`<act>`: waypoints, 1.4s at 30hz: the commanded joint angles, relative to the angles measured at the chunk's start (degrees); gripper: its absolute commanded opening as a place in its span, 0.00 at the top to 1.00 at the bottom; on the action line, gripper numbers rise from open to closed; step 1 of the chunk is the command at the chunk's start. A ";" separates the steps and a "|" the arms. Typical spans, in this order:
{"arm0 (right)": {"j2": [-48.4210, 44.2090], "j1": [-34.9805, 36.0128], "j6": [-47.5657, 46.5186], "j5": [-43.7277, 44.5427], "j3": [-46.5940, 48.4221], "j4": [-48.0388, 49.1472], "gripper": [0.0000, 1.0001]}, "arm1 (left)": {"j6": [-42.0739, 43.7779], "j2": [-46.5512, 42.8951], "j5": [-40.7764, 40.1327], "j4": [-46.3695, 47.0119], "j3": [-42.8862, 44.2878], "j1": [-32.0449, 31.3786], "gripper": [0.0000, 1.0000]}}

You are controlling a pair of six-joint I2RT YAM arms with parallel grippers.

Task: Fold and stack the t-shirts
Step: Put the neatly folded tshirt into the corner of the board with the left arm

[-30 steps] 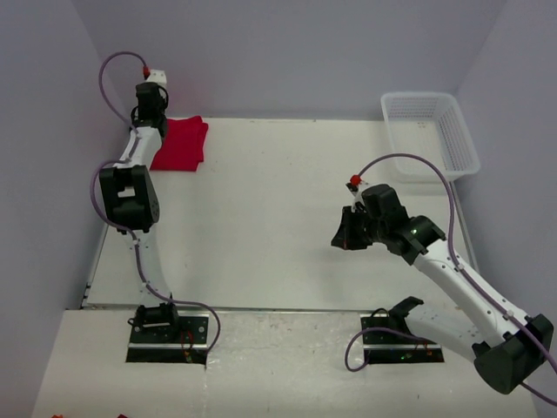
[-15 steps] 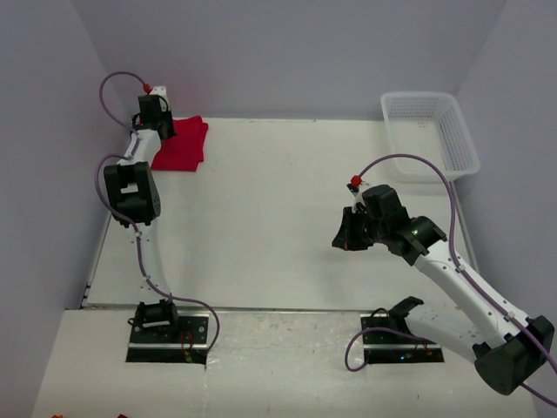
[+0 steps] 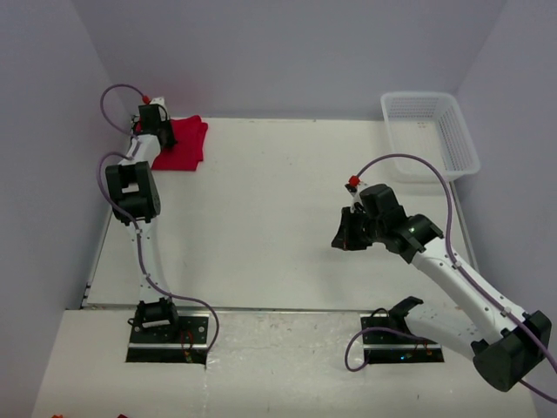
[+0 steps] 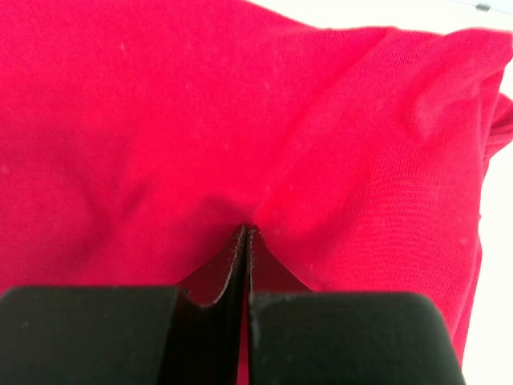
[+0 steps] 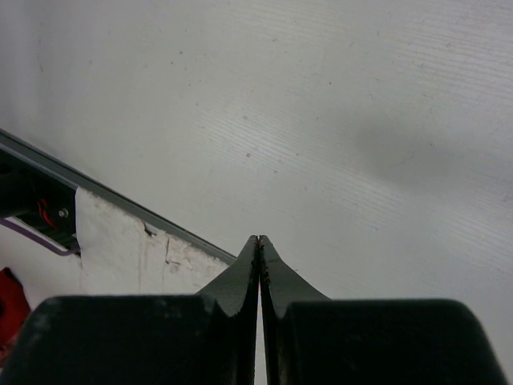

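- the red t-shirts (image 3: 185,144) lie as a folded pile at the far left corner of the desk (image 3: 278,209), close to the back wall.
- the left arm reaches along the left edge of the desk, and the left pincer (image 3: 157,124) is down on about the middle of the pile.
- in the left wrist view the red cloth (image 4: 240,120) fills nearly the whole picture. layered folded edges show at its right side.
- the left pincer (image 4: 246,234) has its jaws pressed together with no gap. creases in the cloth run in to the tips, and a small pucker of fabric looks nipped between them.
- the right pincer (image 3: 342,237) is over bare desk right of centre, well apart from the shirts and pointing left.
- from the right wrist, the right pincer (image 5: 258,241) is fully closed and holds nothing, with only white desk surface and its near edge below.
- a white mesh basket (image 3: 420,95) sits at the far right corner of the desk.
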 commanded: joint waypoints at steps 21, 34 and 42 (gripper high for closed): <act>1.59 0.25 1.22 0.06 -0.68 2.16 1.00 | 0.52 -7.19 8.78 8.05 -3.46 2.83 0.52; -7.98 2.44 3.15 2.08 0.81 -0.21 1.00 | 0.53 -32.78 6.68 8.25 -14.02 -3.41 0.14; -9.40 2.79 2.10 5.15 3.18 -2.50 1.00 | -5.45 -46.21 12.13 0.86 -25.52 -11.12 0.25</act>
